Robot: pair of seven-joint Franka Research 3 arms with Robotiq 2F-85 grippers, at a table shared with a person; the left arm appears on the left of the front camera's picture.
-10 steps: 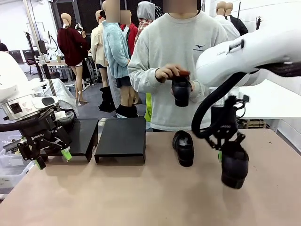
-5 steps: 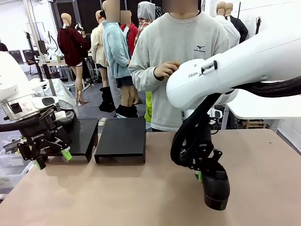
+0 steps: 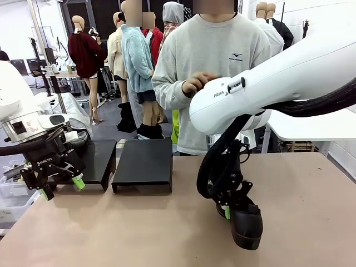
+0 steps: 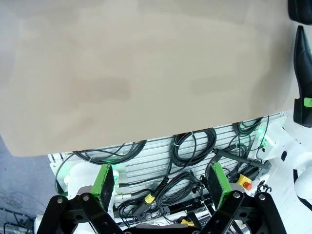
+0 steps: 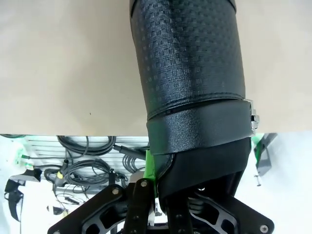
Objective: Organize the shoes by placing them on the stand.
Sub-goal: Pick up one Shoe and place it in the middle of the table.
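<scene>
Well, a shoe (image 3: 246, 225) is pinched by the right tool (image 3: 229, 213) and hung below it, down near the surface (image 3: 139, 233). Left tool (image 3: 63, 187) is held spread, a stand (image 3: 103, 158) seen just behind it.

**Light and picture quality**

Bright, even indoor light from overhead. Front view: soft, faint shadows on the desk (image 3: 111, 233), white arm casing close to washed out. Left wrist view: desk edge bows from the wide-angle bend, surface mottled and soft. Right wrist view: shoe (image 5: 187, 63) close, grain sharp, dull sheen.
</scene>
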